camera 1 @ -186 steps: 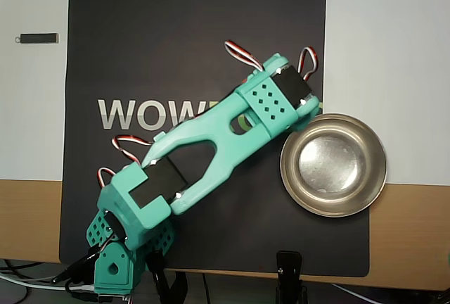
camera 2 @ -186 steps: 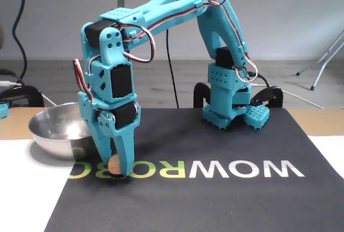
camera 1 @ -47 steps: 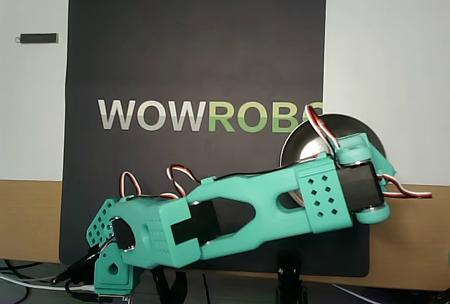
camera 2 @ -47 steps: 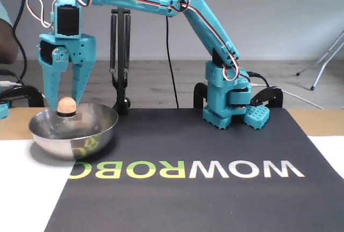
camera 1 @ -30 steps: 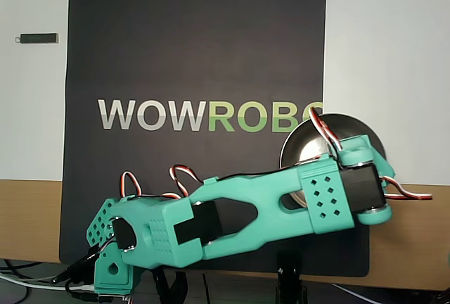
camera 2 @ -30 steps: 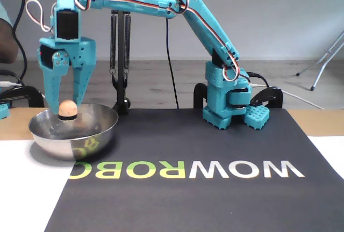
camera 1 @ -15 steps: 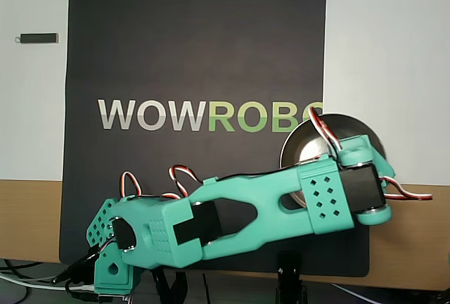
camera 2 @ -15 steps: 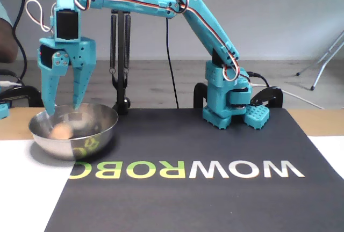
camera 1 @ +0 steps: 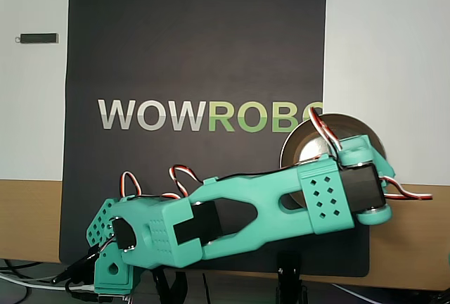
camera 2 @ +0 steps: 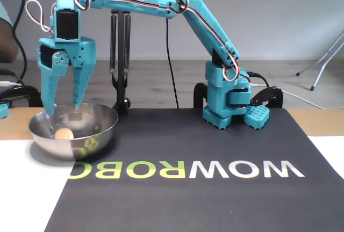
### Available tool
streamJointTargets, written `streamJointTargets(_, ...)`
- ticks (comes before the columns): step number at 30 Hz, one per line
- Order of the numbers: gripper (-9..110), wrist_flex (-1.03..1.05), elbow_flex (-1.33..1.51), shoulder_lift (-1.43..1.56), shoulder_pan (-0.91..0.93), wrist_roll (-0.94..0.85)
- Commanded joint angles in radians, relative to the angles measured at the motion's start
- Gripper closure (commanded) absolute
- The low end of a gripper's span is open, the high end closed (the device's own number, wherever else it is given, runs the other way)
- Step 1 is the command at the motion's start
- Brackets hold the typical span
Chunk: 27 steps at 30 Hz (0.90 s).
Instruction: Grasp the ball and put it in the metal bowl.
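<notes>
The small peach-orange ball (camera 2: 64, 133) lies loose inside the metal bowl (camera 2: 105, 118), toward its left side in the fixed view. My teal gripper (camera 2: 62, 109) hangs straight above the bowl, open, with nothing between its fingers and its tips just over the rim. In the overhead view the arm's wrist covers the gripper and much of the bowl (camera 1: 299, 143); the ball is hidden there.
The bowl stands at the edge of a black mat (camera 1: 197, 51) printed with WOWROBO letters. The arm's base (camera 2: 230, 103) sits at the mat's back edge. A small dark stick (camera 1: 39, 37) lies on the white surface. A black sprung stand (camera 2: 120, 55) rises behind the bowl.
One second ago the ball sat between the fingertips above the bowl. The fingers then spread and the ball fell into the bowl, where it now rests. The arm has stayed in place.
</notes>
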Motion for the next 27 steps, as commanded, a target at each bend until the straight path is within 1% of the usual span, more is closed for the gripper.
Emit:
streamJointTargets(1,38,-0.006,-0.038,0.006,0.003,-0.005)
streamJointTargets(12,40,-0.005,-0.038,0.006,0.003,-0.005)
streamJointTargets(13,45,-0.005,-0.038,0.006,0.003,-0.005)
streamJointTargets(17,75,-0.005,-0.038,0.008,0.003,-0.005)
streamJointTargets(19,86,-0.005,-0.038,0.008,0.003,-0.005)
streamJointTargets(23,101,-0.005,-0.038,0.015,0.003,-0.006)
streamJointTargets(27,102,-0.005,-0.038,0.017,0.003,-0.006)
